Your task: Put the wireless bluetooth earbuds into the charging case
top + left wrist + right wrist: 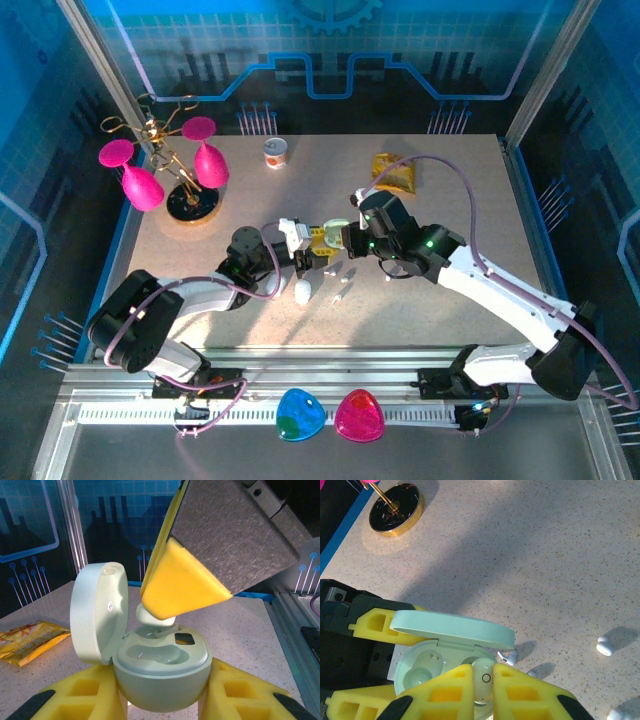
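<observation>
I have one earbud (pixel 483 680) pinched between the yellow pads of the right gripper (pixel 483 670), which is clamped tight on it. It hangs at the mouth of one well of the charging case (pixel 160 680); I cannot tell whether it is seated. The well beside it is bare. The pale-green case stands with its lid (pixel 95 612) swung up. It is squeezed from both sides by the left gripper (pixel 161 700), whose foam fingers press its lower shell.

In the right wrist view, a loose earbud (pixel 506 656) lies on the table just beside the case, at about 3 o'clock from it. Another (pixel 603 646) lies farther out the same way.

From above, the two grippers meet near the middle of the table (pixel 240 170). A closed white case (pixel 302 291) lies near them at roughly 7 o'clock. A yellow snack packet (pixel 393 175) lies at 1 o'clock, a small can (pixel 276 153) at 11 o'clock. A gold stand hung with pink glasses (pixel 165 165) is well apart at 10 o'clock.
</observation>
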